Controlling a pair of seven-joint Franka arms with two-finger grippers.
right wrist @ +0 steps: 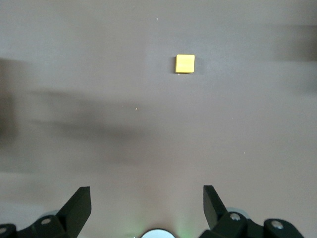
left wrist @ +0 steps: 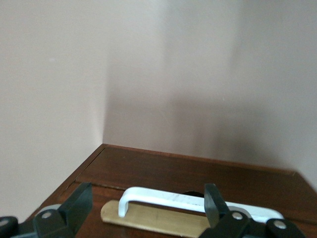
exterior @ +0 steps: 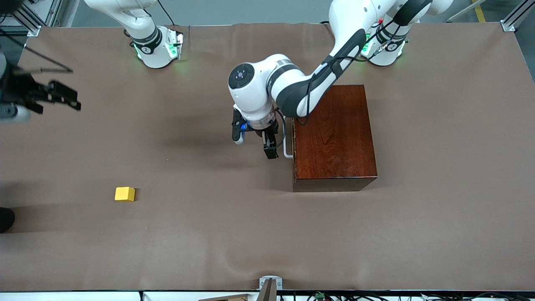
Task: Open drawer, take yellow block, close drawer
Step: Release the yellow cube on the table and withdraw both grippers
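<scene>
The dark reddish-brown wooden box (exterior: 334,133) stands on the table with its drawer shut. The white handle (exterior: 287,146) is on the side facing the right arm's end. My left gripper (exterior: 255,146) is open and empty, just in front of that handle. In the left wrist view the handle (left wrist: 168,199) lies beyond the open fingers of my left gripper (left wrist: 147,203), not clasped. The yellow block (exterior: 124,194) lies on the table toward the right arm's end, nearer the front camera than the box. My right gripper (exterior: 69,98) is open and empty, up in the air over the table near the right arm's end. The right wrist view shows the block (right wrist: 184,63) well ahead of my right gripper (right wrist: 147,203).
A brown cloth (exterior: 267,234) covers the whole table. A small metal bracket (exterior: 269,284) sits at the table's edge nearest the front camera. A dark object (exterior: 5,219) shows at the table's edge by the right arm's end.
</scene>
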